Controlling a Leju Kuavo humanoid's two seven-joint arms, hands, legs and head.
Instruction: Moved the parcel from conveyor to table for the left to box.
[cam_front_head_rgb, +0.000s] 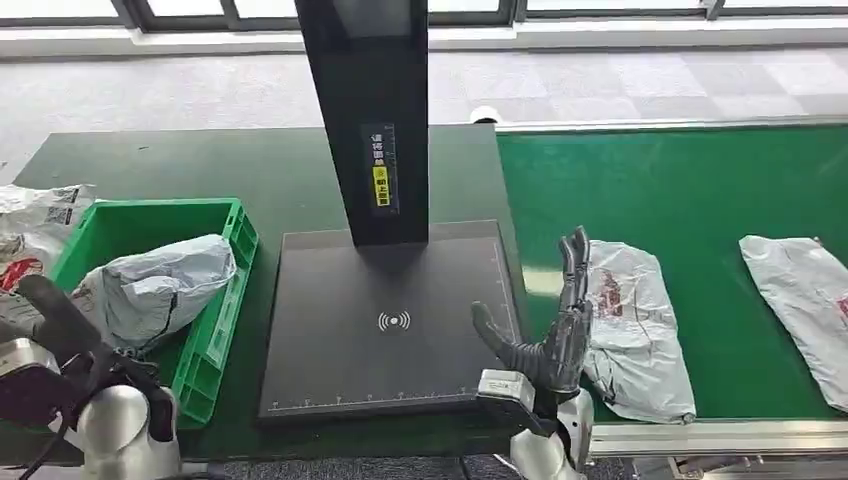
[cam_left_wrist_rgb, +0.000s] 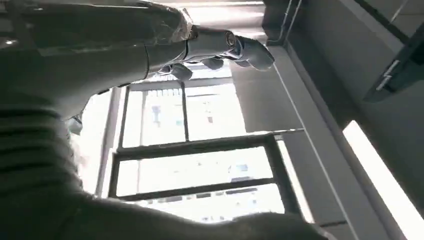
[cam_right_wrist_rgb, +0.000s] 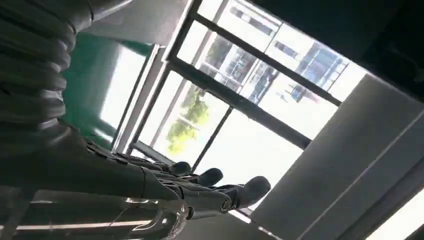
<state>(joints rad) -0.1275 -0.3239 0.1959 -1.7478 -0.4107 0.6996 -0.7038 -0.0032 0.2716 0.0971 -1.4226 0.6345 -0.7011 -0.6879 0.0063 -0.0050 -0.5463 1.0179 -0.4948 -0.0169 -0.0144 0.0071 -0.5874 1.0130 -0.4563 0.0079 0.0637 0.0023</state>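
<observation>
Your parcel (cam_front_head_rgb: 632, 325) lies flat on the green conveyor belt (cam_front_head_rgb: 700, 190), at the belt's near left corner, just beside the table's edge. Its long axis runs away from the robot, roughly across the belt, with the far end narrower and the near end spread wide and crumpled close to the belt's metal rail. You can see red print on its upper face.

Your right hand (cam_front_head_rgb: 553, 325) stands upright at the seam between the black scanner plate (cam_front_head_rgb: 390, 320) and the belt, fingers straight and spread, thumb out toward the plate; it holds nothing, and its fingers sit right against the parcel's left edge. Whether they actually touch it you cannot tell.

Your left hand (cam_left_wrist_rgb: 220, 47) has its fingers extended and apart in the left wrist view, with nothing in it.

A second grey parcel (cam_front_head_rgb: 805, 300) lies further right on the belt. The green crate (cam_front_head_rgb: 225, 300) on the table already holds a grey bag (cam_front_head_rgb: 165, 285)
</observation>
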